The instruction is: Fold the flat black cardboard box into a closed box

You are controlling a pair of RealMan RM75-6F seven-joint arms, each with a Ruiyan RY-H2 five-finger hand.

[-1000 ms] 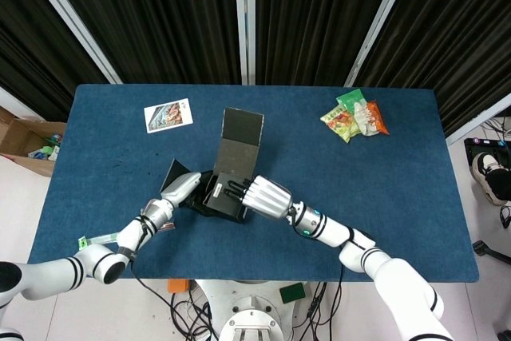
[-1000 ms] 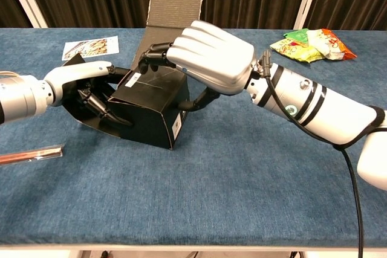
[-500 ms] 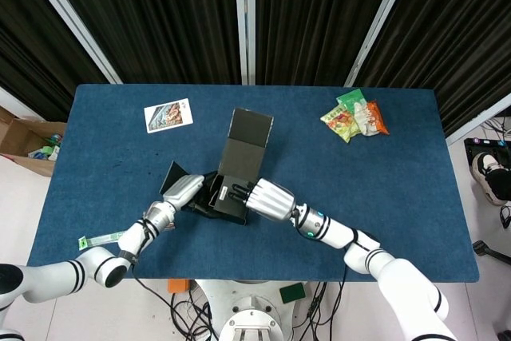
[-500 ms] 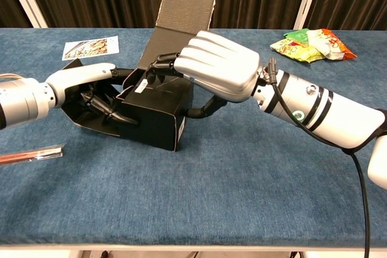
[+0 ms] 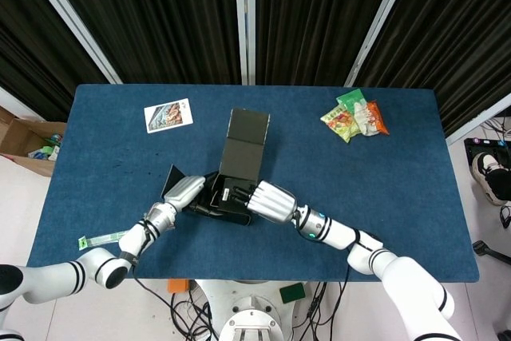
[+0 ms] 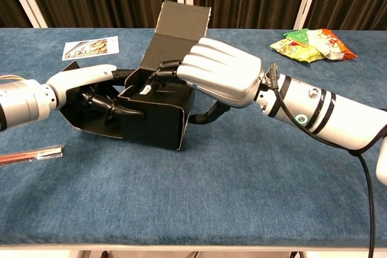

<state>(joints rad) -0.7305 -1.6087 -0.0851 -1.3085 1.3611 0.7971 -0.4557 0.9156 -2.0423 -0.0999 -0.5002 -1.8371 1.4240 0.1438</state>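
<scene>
Chest view is showing the black cardboard box (image 6: pixel 158 120) sitting partly formed near the middle of the counter, its lid flap (image 6: pixel 180 25) standing upright at the back. The right hand (image 6: pixel 221 77) is resting over the box's top, fingers curled over the open rim and thumb pressing its right wall, so it is gripping the box. The left hand (image 6: pixel 81 86) is reaching in from the left, fingers extended against the left side flap, holding the box's left side. Compared with a second ago, the box is sitting squarer and lower with the lid flap more upright, which suggests the body is taking shape while the lid is not yet closed. Right fingertips are disappearing inside the box, and the interior is too dark to read. Farther out, a picture card (image 5: pixel 168 115) is lying toward the far left corner, snack packets (image 5: pixel 354 116) toward the far right, and a thin wrapped strip (image 6: pixel 30 154) near the front left edge.
</scene>
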